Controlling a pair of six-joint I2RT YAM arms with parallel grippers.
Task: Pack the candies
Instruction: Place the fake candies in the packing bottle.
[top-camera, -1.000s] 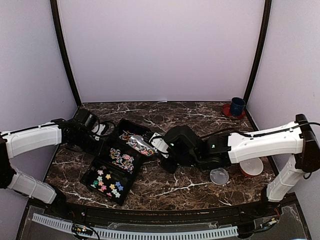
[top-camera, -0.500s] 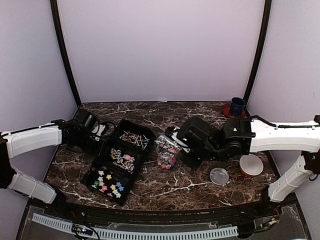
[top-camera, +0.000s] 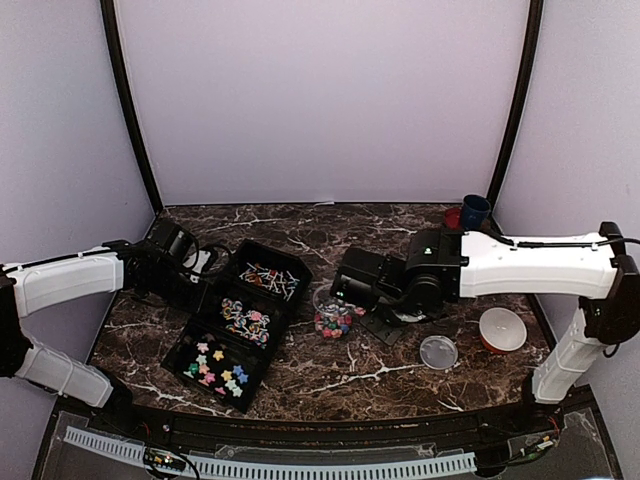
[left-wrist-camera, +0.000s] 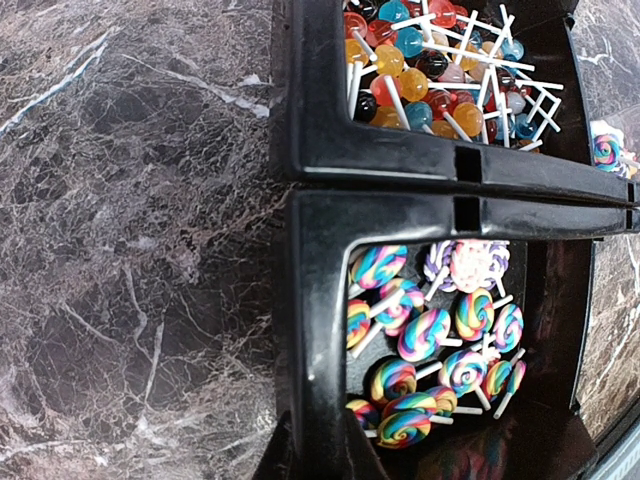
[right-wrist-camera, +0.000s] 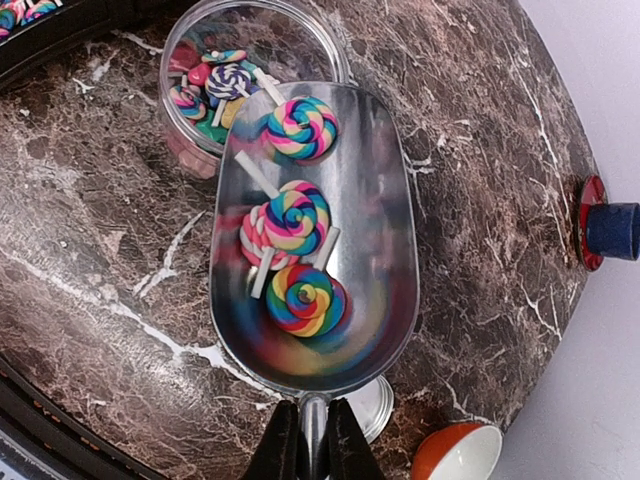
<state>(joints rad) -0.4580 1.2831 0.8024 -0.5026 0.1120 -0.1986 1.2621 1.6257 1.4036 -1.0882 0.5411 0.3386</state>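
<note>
My right gripper (right-wrist-camera: 312, 452) is shut on the thin handle of a metal scoop (right-wrist-camera: 375, 230). Four swirl lollipop candies (right-wrist-camera: 296, 215) lie in the scoop, whose front lip hangs over the rim of the small clear jar (right-wrist-camera: 325, 45). The jar (top-camera: 332, 314) holds more candies and stands right of the black three-compartment tray (top-camera: 272, 258). My left gripper (left-wrist-camera: 316, 462) is shut on the tray's outer wall (left-wrist-camera: 320, 300). Swirl lollipops (left-wrist-camera: 430, 335) and ball lollipops (left-wrist-camera: 420, 60) fill two compartments. Pastel stars (top-camera: 215, 365) fill the near one.
A clear round lid (top-camera: 438, 351) and an orange bowl (top-camera: 502, 330) lie on the marble table near the right arm. A blue cup on a red saucer (top-camera: 474, 212) stands at the back right corner. Walls close in the sides and back.
The right arm carried the loaded scoop from over the tray rightward to the jar, then turned at the wrist. The left arm and tray stayed put.
</note>
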